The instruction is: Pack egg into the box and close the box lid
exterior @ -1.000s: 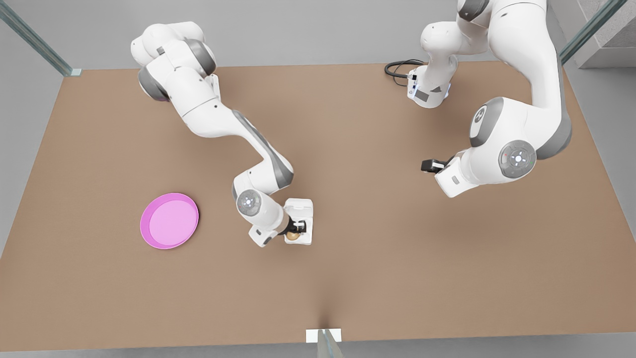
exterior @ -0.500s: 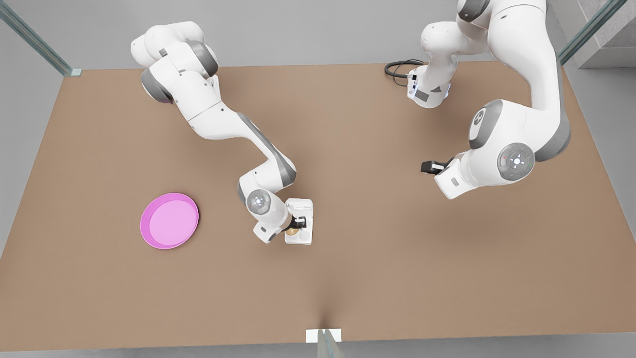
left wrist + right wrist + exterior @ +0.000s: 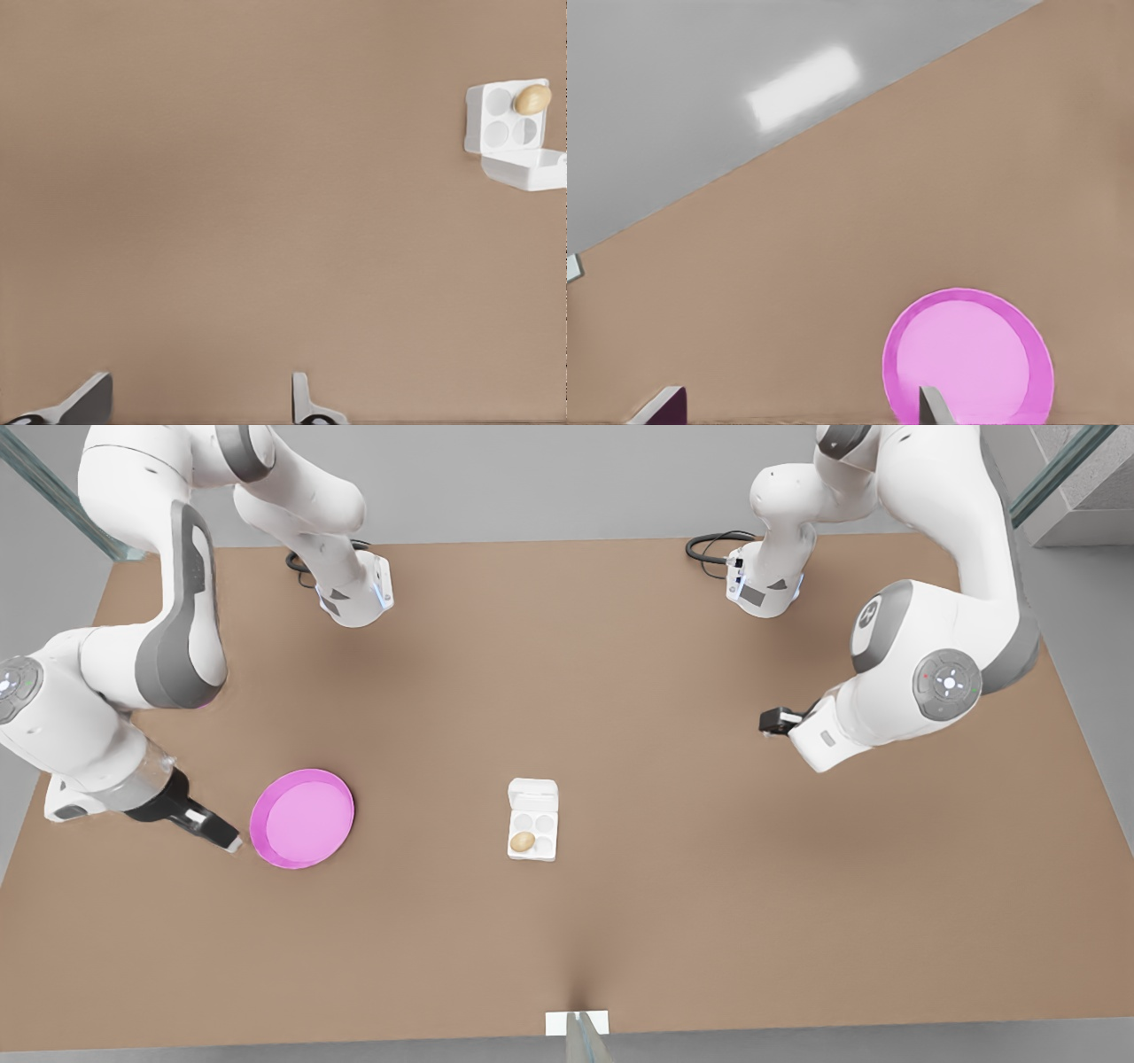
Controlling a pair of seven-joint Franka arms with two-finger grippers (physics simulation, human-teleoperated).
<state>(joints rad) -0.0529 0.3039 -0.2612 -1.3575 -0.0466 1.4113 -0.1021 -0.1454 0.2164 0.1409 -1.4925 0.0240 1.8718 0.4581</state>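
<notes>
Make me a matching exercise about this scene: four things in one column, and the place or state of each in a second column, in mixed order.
1. egg
2. box lid
3. right gripper
4. left gripper

A. open, beside the pink plate
B. swung back, cups uncovered
C. in one cup of the box
D. open, waiting at the front view's right

Pairs: 1-C, 2-B, 3-A, 4-D

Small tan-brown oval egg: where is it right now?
The small tan-brown oval egg sits in a cup of the white plastic four-cup carton, mid-table in the front view, right of the round pink plate.
</notes>
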